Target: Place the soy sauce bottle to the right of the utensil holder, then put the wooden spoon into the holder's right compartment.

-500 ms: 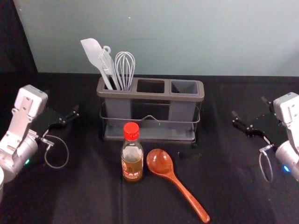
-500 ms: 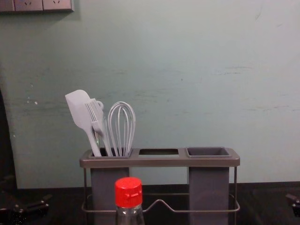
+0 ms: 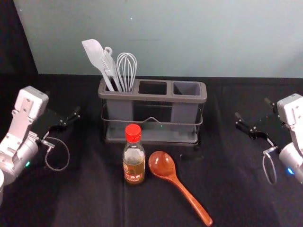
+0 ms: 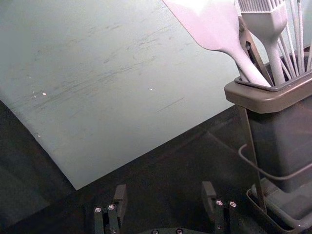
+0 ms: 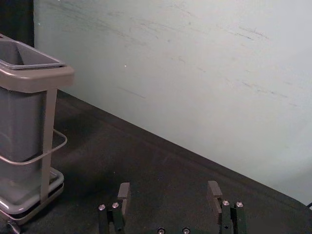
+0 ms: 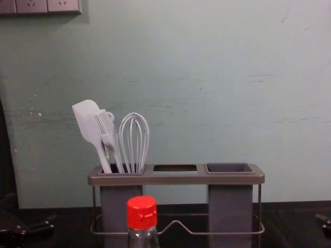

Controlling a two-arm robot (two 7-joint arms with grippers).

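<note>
The soy sauce bottle (image 3: 134, 161) with its red cap stands upright in front of the utensil holder (image 3: 152, 96). Just right of it lies the wooden spoon (image 3: 162, 164), bowl toward the holder, handle slanting to the front right. The holder's right compartment (image 3: 186, 88) is empty. My left gripper (image 3: 66, 119) is left of the holder; in the left wrist view the left gripper (image 4: 165, 200) stands open, nothing between its fingers. Right of the holder is my right gripper (image 3: 254, 120); the right wrist view shows the right gripper (image 5: 169, 200) open and empty too. The bottle's cap (image 6: 141, 212) rises before the holder (image 6: 176, 178).
White utensils, a spatula (image 3: 97, 56) and a whisk (image 3: 127, 71) among them, stand in the holder's left compartment and lean upward. A pale wall (image 3: 213, 38) rises behind the black-covered table (image 3: 94, 198). Sockets (image 6: 32, 5) are mounted high on the wall.
</note>
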